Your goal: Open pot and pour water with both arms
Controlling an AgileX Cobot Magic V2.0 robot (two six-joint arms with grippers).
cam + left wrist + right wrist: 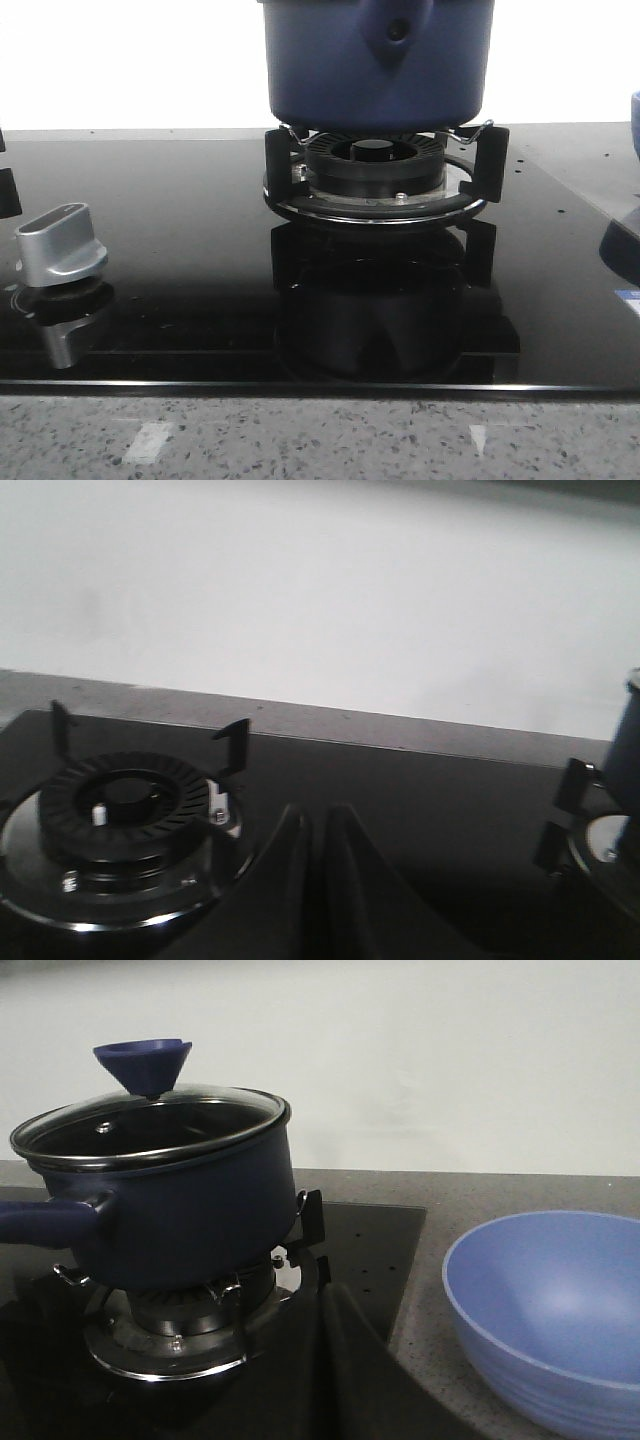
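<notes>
So the pot (170, 1200) is sitting on the burner (375, 175) with its glass lid (150, 1125) on, dark blue, and its long handle (45, 1222) points toward the front of the stove. The lid has a blue cone-shaped knob (143, 1065) in the middle, which looks like the obvious thing to grab. Nothing's touching the pot yet as far as I can see.

Just off to the robot's right of the stove there's a lighter blue bowl (545, 1320) on the grey tabletop (430, 1260), near the pot but not touching it. I'd guess that's where the water ends up.

The right tool (325, 1370) is held back from the stove, pointing between the pot and the bowl, fingers pressed together, holding nothing. The left tool (315, 880) is the same, closed and empty, but it's looking at a second burner (125, 820) with nothing on it, so it's well off to the side of the pot.

If I were doing the lid step: spread one tool wide first, come down over the knob from above and pinch under the flare of the cone so it can't slip, then lift straight up. Get the other tool on the handle, close to the pot body, before pouring. There's a silver stove knob (62, 243) on the left to steer clear of.
</notes>
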